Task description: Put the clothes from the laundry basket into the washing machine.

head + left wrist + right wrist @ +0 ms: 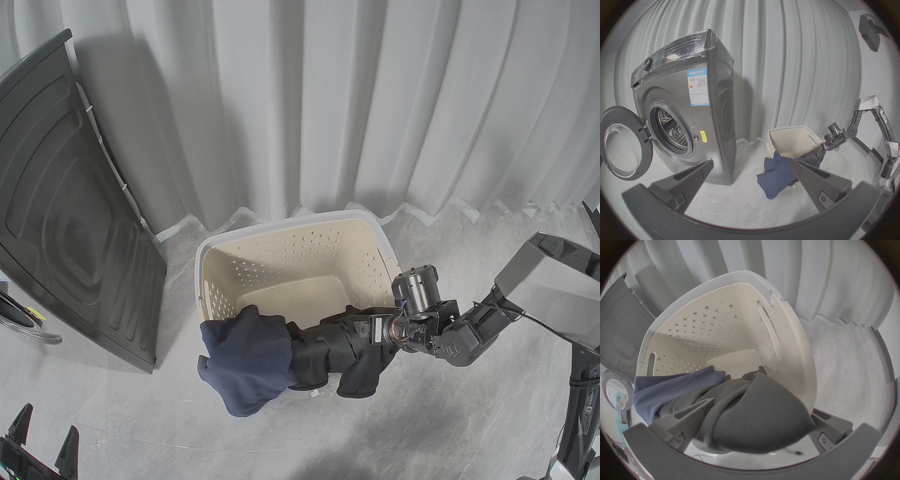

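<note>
A cream laundry basket (281,228) (790,129) (709,287) stands on the floor by the curtain. A navy garment (250,356) (775,178) (672,387) and a dark grey garment (331,356) (815,157) (762,415) hang over its near rim. My right gripper (357,330) (823,147) (761,410) is at the rim, open, with the dark grey garment bunched between its fingers. The grey washing machine (69,206) (693,103) stands to the left, its round door (622,143) swung open and the drum (673,131) exposed. My left gripper (44,437) (750,162) hangs open and low at the near left, holding nothing.
A white pleated curtain (350,100) closes off the back. The pale marbled floor (312,431) runs between basket and washing machine. The basket's inside shows bare bottom behind the draped clothes.
</note>
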### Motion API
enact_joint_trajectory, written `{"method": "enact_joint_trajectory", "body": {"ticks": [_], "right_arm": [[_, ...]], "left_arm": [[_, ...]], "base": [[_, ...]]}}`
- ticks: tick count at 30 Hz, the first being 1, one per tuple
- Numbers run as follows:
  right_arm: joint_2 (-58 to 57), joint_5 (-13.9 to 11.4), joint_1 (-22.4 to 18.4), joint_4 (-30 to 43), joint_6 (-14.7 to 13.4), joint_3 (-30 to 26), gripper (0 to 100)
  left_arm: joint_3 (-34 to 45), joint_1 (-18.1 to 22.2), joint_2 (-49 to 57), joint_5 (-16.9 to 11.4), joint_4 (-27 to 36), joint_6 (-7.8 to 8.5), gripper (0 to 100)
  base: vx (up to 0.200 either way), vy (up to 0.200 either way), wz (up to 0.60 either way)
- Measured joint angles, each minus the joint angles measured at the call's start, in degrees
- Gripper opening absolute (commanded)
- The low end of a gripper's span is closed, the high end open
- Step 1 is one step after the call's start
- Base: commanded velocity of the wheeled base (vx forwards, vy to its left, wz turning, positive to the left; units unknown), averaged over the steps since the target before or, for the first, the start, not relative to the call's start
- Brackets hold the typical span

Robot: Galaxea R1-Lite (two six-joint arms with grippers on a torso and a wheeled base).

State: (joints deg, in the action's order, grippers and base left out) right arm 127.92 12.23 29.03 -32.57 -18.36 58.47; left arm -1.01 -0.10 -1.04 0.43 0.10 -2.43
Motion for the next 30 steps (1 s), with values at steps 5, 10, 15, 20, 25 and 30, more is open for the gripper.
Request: {"method": "enact_joint_trajectory", "body": {"ticks": [5,10,15,20,25,30], "right_arm": [[-1.27,0.06,1.54,-0.07,-0.09,0.05,100],[-2.39,0.13,3.39,0.3,-0.28,-0.01,100],[-2.95,0.17,5.06,0.41,-2.41,-0.09,100],[-3.19,1.37,6.0,0.85,-3.32,-0.09,100],[-3.28,2.68,4.6,0.88,-3.04,-0.01,100],[-3.22,3.4,1.79,0.66,-2.96,0.6,100]], "left_arm": [[0.0,0.0,0.0,0.0,0.0,-0.02,100],[0.0,0.0,0.0,0.0,0.0,-0.02,100],[0.0,0.0,0.0,0.0,0.0,0.0,100],[0.0,0.0,0.0,0.0,0.0,-0.02,100],[0.0,0.0,0.0,0.0,0.0,0.0,100],[0.0,0.0,0.0,0.0,0.0,0.0,100]], "base": [[0.0,0.0,0.0],[0.0,0.0,0.0],[0.0,0.0,0.0],[0.0,0.0,0.0],[0.0,0.0,0.0],[0.0,0.0,0.0]]}}
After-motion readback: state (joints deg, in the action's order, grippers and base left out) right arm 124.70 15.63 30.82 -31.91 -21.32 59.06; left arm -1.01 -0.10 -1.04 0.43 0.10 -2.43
